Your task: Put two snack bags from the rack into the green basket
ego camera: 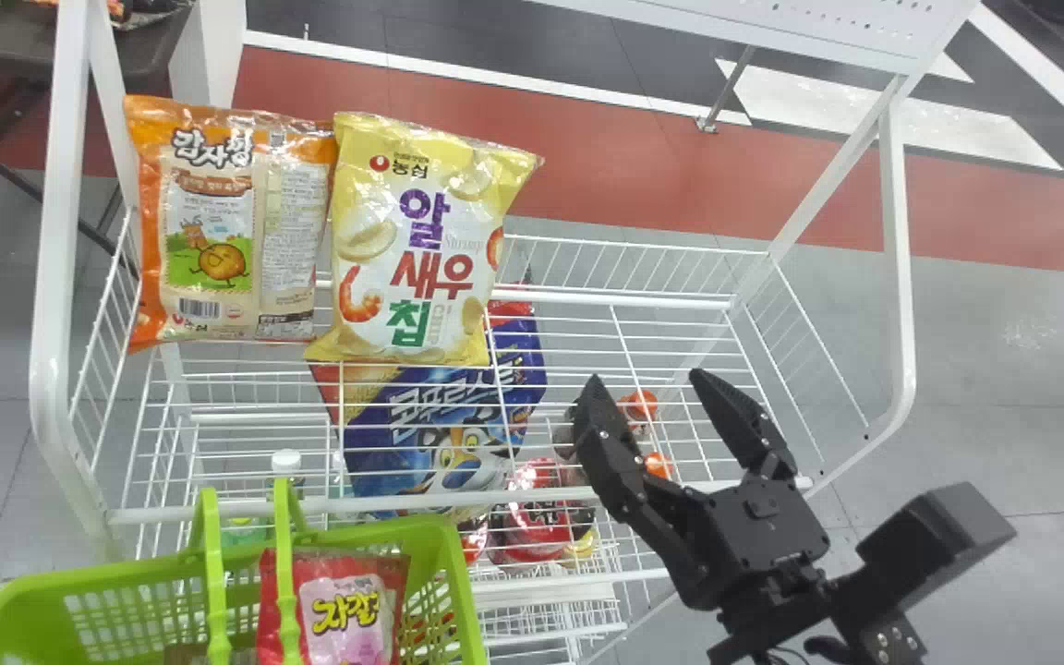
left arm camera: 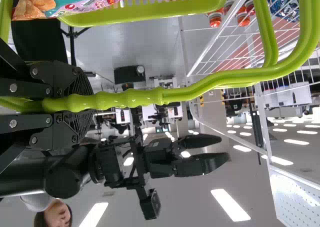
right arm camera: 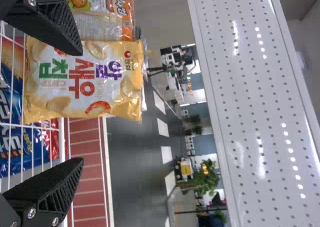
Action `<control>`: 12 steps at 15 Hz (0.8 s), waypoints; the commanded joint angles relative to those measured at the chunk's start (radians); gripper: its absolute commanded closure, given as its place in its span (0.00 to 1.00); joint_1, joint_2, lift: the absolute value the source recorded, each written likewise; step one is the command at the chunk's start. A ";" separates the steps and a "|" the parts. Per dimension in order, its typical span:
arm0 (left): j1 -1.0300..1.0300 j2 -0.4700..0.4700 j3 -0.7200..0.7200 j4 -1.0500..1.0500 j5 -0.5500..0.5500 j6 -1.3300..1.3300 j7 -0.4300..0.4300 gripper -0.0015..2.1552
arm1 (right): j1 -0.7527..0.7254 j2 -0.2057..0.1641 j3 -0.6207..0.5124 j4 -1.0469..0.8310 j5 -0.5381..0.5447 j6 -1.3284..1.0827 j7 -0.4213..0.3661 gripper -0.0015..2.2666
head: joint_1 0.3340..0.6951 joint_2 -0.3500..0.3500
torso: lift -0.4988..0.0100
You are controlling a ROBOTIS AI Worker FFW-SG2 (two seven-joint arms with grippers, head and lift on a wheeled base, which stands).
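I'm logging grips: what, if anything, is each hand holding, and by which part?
The left hand holds the bright green plastic basket by its curved handle. The right hand, its black fingers apart, holds nothing.

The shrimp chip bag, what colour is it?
The shrimp chip bag is yellow and white, clearest in the head view.

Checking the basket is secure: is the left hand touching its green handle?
Touching: the left wrist view shows the green handle clamped in the left hand.
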 commanded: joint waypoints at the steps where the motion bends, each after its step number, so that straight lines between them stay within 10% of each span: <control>1: -0.017 0.002 -0.004 0.017 -0.002 0.001 -0.001 0.64 | 0.036 0.002 0.042 -0.008 0.069 -0.026 -0.035 0.02 | 1.00 0.00 | 0.97; 12: -0.027 0.005 -0.002 0.052 -0.022 0.001 -0.038 0.64 | 0.225 -0.035 0.123 0.006 0.133 -0.256 -0.062 0.02 | 1.00 0.00 | 0.97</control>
